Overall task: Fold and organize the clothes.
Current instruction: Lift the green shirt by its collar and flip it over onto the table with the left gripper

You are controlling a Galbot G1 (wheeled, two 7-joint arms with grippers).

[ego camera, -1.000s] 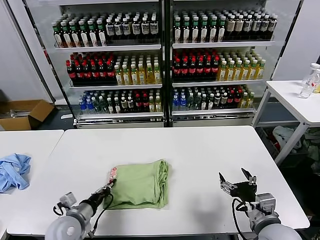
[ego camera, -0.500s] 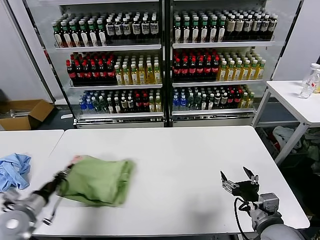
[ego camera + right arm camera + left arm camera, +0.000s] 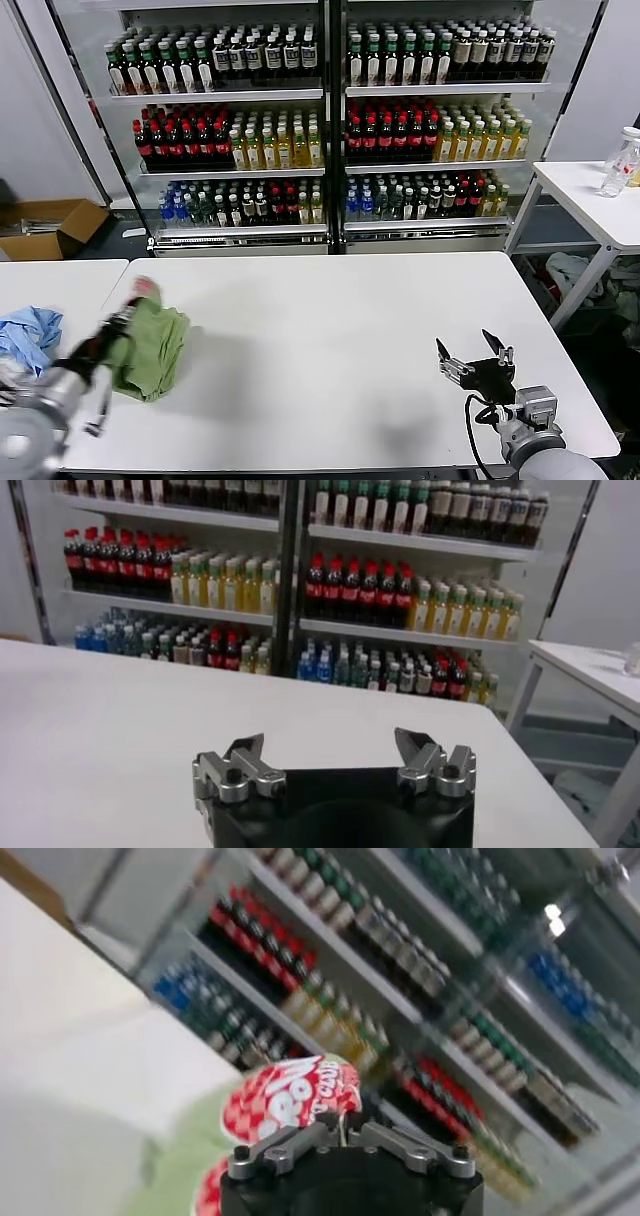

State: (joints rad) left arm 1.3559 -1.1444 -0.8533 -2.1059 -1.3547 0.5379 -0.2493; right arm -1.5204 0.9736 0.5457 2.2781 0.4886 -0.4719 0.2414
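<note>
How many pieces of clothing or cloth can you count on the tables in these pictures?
2. The green polo shirt sits near the main table's left edge, gripped by the left pincer. A blue cloth lies crumpled on the neighbouring table further left. Others may be hidden.

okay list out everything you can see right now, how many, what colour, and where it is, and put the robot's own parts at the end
Polo shirt: one, pale green with a red-pink print, bunched up, at the left end of the main table.
Main table: one, white, centre.
Blue cloth: one, light blue, crumpled on the left side table.
Side tables: two, white, one far left, one far right.
Clear bottle: at least one, on the right side table.
Cardboard box: one, brown, on the floor at left.
Drinks fridge: one, glass-fronted, with many green, red, yellow and blue bottles, behind the table.
Left gripper: black, shut on the polo shirt.
Right gripper: black, open, above the main table's right end.
</note>
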